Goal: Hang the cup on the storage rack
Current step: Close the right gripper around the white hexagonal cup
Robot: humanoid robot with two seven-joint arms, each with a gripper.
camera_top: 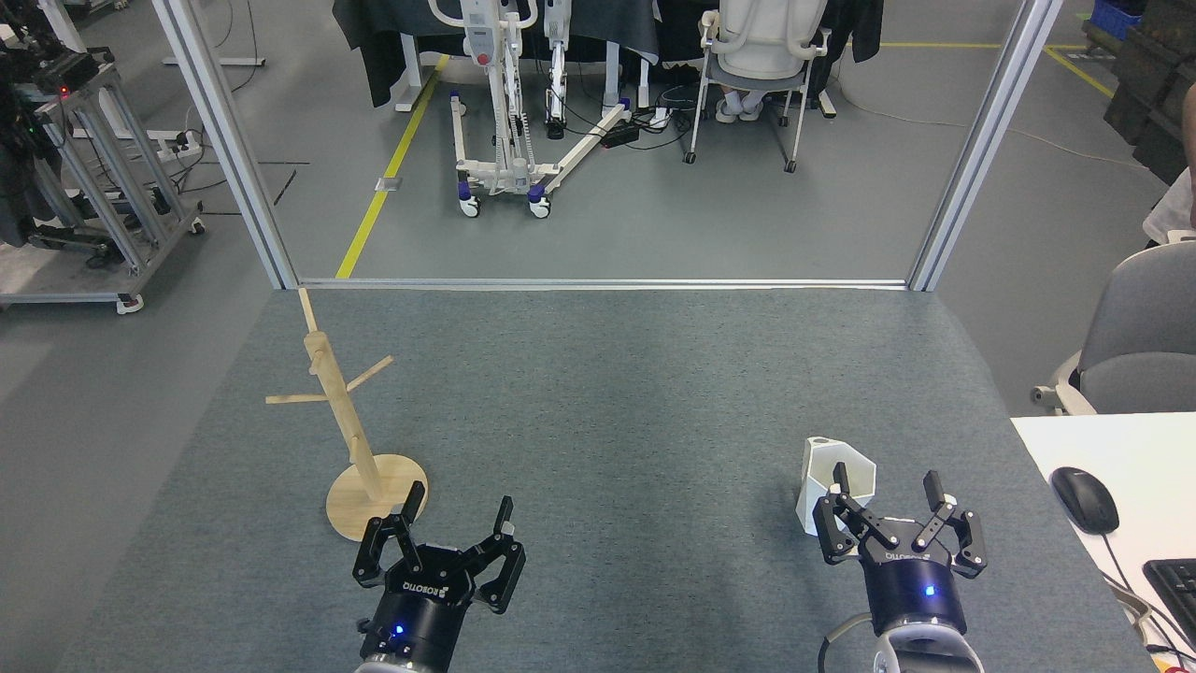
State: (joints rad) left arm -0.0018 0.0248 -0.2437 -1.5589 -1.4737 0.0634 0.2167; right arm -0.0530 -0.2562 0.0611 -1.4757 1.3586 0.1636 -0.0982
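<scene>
Where the grey mat fills the lower half of the frame, these lines hold:

Cup: the white faceted cup (pixel 834 481) stands upright at lower right, its open rim tipped up and toward the right, its long axis close to vertical; a small handle with a round hole sits at its upper left edge.

Rack: the wooden rack (pixel 350 425) stands at lower left on a round disc base, its pole leaning up toward the upper left of the frame, thin pegs sticking out to left and right near the top.

Left gripper: the left gripper (pixel 458 525) sits at the bottom left, fingers spread apart and holding nothing, one fingertip overlapping the edge of the rack's base.

Right gripper: the right gripper (pixel 888 494) sits at lower right, fingers spread wide, its left finger crossing in front of the cup; whether it touches cannot be told.

Between: bare mat (pixel 607 421) lies between cup and rack, well apart.

Around: a white desk (pixel 1140 449) with a black mouse (pixel 1084 500) and keyboard (pixel 1175 584) lies at the right edge; a grey chair (pixel 1135 327) above it.
</scene>
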